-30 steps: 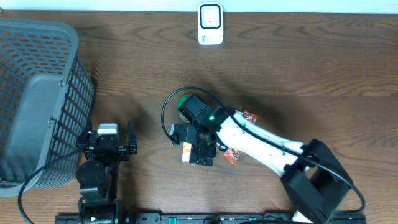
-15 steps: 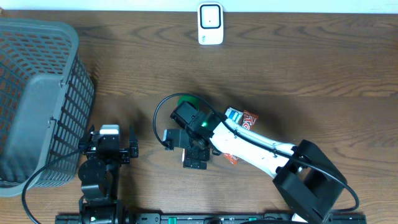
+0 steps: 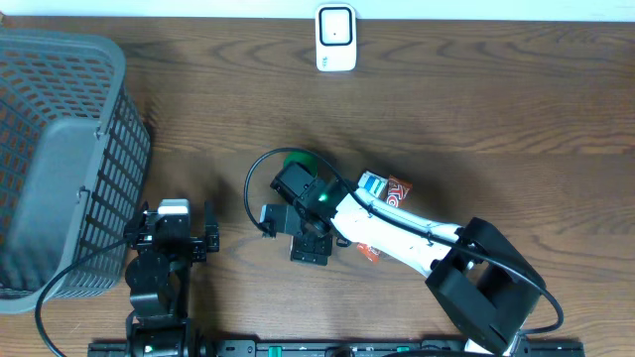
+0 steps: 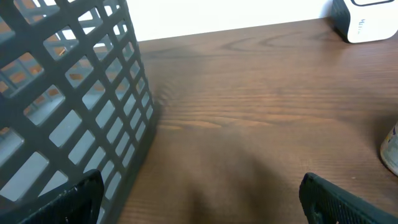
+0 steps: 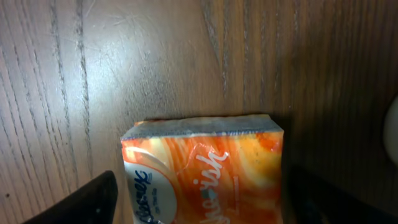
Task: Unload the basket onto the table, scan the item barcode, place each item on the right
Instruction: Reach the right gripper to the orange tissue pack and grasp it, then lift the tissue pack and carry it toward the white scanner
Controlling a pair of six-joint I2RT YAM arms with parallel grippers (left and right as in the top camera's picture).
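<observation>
An orange tissue pack (image 5: 205, 162) lies flat on the wooden table, filling the lower half of the right wrist view. My right gripper (image 5: 199, 205) straddles it, open, with one finger (image 5: 93, 202) a sliver off its left edge and the other dark finger (image 5: 323, 199) close against its right edge. From overhead the right gripper (image 3: 308, 240) covers the pack, so the pack is hidden there. The white scanner (image 3: 336, 38) stands at the table's far edge, also visible as the scanner (image 4: 367, 18) in the left wrist view. My left gripper (image 3: 171, 233) rests open and holds nothing.
A grey mesh basket (image 3: 60, 159) fills the left side, close beside the left gripper (image 4: 199, 199). A green round item (image 3: 296, 161), a blue-and-white packet (image 3: 387, 186) and a red packet (image 3: 369, 250) lie around the right arm.
The right gripper has shifted left and settled over the orange pack, which showed beside it a second ago overhead. The left arm has barely moved.
</observation>
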